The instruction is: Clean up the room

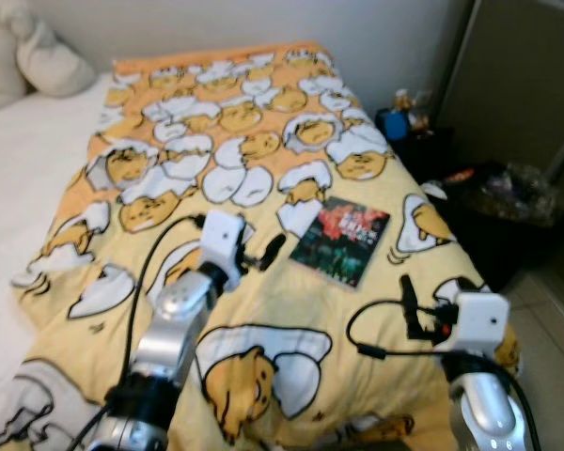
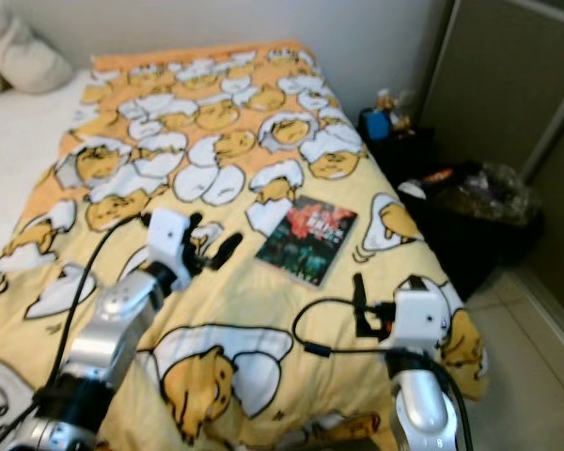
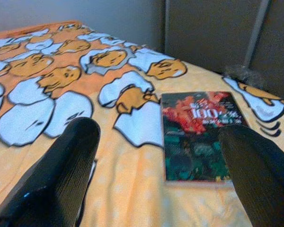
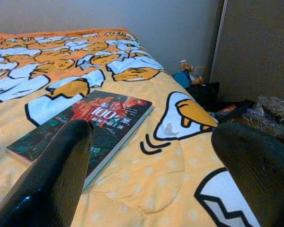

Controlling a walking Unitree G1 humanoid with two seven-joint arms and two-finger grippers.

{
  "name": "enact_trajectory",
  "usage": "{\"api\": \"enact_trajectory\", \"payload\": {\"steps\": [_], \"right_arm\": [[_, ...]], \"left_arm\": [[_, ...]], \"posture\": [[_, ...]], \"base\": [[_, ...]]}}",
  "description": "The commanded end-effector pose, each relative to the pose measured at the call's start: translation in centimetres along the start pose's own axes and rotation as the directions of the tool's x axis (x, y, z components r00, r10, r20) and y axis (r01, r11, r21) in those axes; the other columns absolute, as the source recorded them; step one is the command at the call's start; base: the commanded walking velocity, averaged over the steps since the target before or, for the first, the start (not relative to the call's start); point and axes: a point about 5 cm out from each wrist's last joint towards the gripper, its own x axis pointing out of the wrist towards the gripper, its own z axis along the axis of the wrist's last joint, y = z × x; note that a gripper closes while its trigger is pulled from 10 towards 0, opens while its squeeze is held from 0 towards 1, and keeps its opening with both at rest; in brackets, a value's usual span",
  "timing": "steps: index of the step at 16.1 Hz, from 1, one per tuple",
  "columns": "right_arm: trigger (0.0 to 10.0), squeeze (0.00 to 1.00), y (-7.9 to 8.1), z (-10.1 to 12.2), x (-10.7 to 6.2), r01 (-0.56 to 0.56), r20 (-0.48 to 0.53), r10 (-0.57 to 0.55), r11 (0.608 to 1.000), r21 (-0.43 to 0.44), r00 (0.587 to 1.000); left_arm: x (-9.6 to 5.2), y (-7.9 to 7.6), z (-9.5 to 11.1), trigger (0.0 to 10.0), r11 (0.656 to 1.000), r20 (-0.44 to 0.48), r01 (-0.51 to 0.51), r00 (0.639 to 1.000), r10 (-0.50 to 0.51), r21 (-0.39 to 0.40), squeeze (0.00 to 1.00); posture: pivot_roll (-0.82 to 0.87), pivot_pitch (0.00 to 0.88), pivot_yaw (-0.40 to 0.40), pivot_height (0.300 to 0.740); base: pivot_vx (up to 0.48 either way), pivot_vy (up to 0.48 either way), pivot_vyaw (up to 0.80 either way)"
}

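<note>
A dark book (image 1: 341,240) with a red and green cover lies flat on the yellow cartoon-egg blanket (image 1: 263,141), towards the bed's right side. My left gripper (image 1: 263,252) hovers just left of the book, well above the blanket. In the left wrist view its fingers (image 3: 61,175) stand wide apart and open, with the book (image 3: 199,135) ahead between them. My right gripper (image 1: 415,305) is near the bed's front right corner, a little short of the book. It is open too, and the book (image 4: 85,125) lies beyond its fingers (image 4: 57,175). Neither gripper holds anything.
Pillows (image 1: 38,56) and a white sheet (image 1: 19,178) lie at the bed's left. Right of the bed stand a dark bin with clutter (image 1: 508,202), a blue item (image 1: 392,120) by the wall and a grey cabinet door (image 1: 517,85). Tiled floor (image 1: 555,319) shows at the lower right.
</note>
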Motion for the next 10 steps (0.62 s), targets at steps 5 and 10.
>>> {"api": "enact_trajectory", "payload": {"steps": [5, 10], "right_arm": [[10.0, 0.0, -0.4, 0.1, -0.1, 0.019, 0.005, -0.019, 1.0, -0.015, 1.0], [10.0, 0.0, -0.6, 0.3, 0.0, 0.008, 0.01, -0.008, 1.0, -0.013, 1.0]], "left_arm": [[0.3, -0.3, 0.2, 10.0, 1.0, 0.006, 0.003, 1.0, -0.004, 0.019, 0.0], [0.0, 0.2, -0.7, 10.0, 0.994, -0.037, -0.074, 0.997, 0.071, -0.075, 0.0]], "posture": [[-0.09, 0.015, 0.093, 0.74], [-0.09, 0.0, 0.084, 0.74]], "base": [[0.0, 0.0, 0.0], [0.0, 0.0, 0.0]]}}
